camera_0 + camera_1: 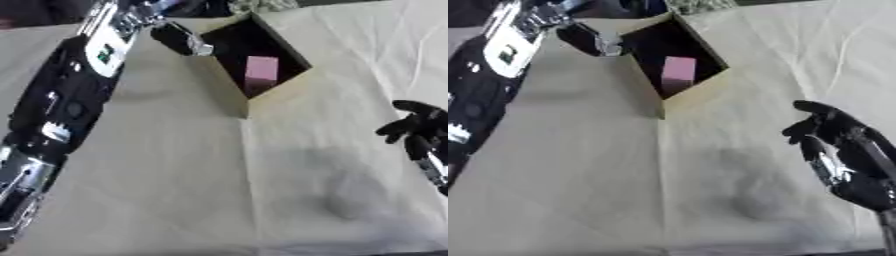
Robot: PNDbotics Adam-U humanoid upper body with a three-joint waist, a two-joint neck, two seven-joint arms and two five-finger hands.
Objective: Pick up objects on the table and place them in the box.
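From where I stand, the cardboard box (262, 95) sits at the far middle of the cloth-covered surface (175, 175), open side up, with a pink block (262, 70) already lying inside against its dark interior. The left hand (179, 39) is stretched out at the box's far left corner, its fingers extended by the rim and holding nothing I can make out. The right hand (820, 131) hovers over the right side of the surface, well apart from the box, fingers loosely curled and empty. I see no other loose object on the cloth in either view, so the job looks close to done. If the left hand is letting go or pulling away, it would do best to lift straight up and clear the rim before swinging back, so it does not nudge the light box.
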